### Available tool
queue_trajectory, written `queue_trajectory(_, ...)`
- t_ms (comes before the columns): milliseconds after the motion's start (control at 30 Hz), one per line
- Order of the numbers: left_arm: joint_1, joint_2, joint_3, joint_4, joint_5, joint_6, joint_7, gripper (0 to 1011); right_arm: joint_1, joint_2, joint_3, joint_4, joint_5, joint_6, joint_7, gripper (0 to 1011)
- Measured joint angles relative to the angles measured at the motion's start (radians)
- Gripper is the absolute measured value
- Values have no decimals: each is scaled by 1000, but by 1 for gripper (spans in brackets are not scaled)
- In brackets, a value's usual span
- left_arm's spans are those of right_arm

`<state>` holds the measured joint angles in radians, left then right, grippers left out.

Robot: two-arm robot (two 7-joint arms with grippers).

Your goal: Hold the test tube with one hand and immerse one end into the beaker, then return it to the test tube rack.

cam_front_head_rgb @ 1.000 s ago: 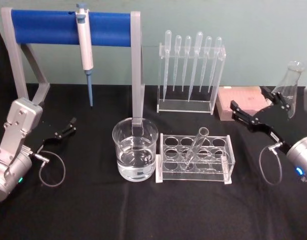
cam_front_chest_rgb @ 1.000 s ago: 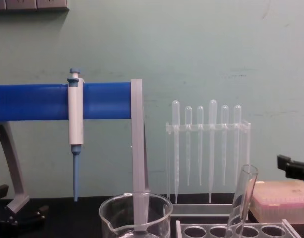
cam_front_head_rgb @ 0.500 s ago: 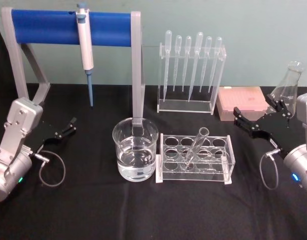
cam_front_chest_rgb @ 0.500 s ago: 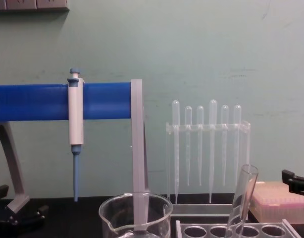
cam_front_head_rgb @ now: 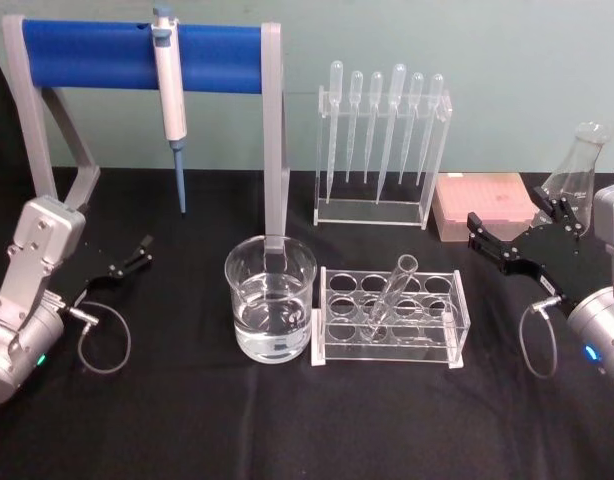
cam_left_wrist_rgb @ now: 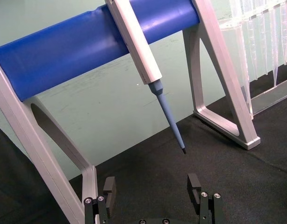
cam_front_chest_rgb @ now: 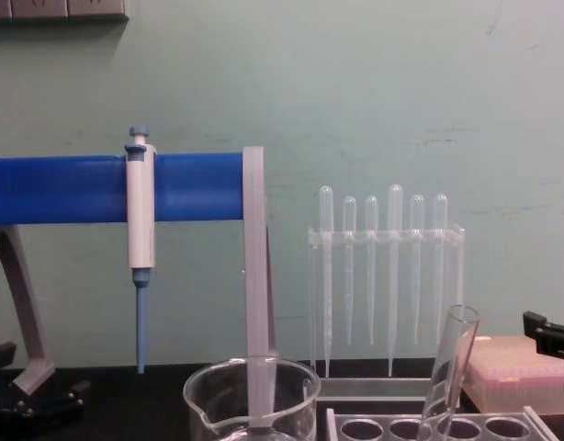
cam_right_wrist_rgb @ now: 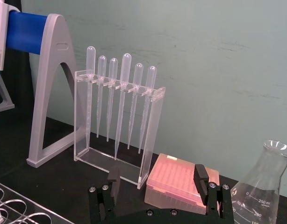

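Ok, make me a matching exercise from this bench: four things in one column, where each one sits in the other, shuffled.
Things
1. long clear glass test tube
2. wide clear glass beaker
3. white-and-blue pipettor
4. pink tip box

Places
A. hanging on the blue bar
B. leaning in the clear holed rack
C. behind the open right gripper
D. left of the rack, holding water

Pairs: 1-B, 2-D, 3-A, 4-C

The conical flask (cam_right_wrist_rgb: 265,196) carries printed graduation marks; the figure "250 ml" is legible beside them, with a further number below it too small to read.
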<state>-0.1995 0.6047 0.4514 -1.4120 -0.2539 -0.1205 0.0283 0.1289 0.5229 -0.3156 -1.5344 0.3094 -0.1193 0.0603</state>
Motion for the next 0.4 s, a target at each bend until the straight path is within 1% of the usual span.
queue_trajectory(400, 0, 0, 0, 0, 0, 0, 0, 1000, 0, 1, 0, -1, 1, 1, -1, 1000)
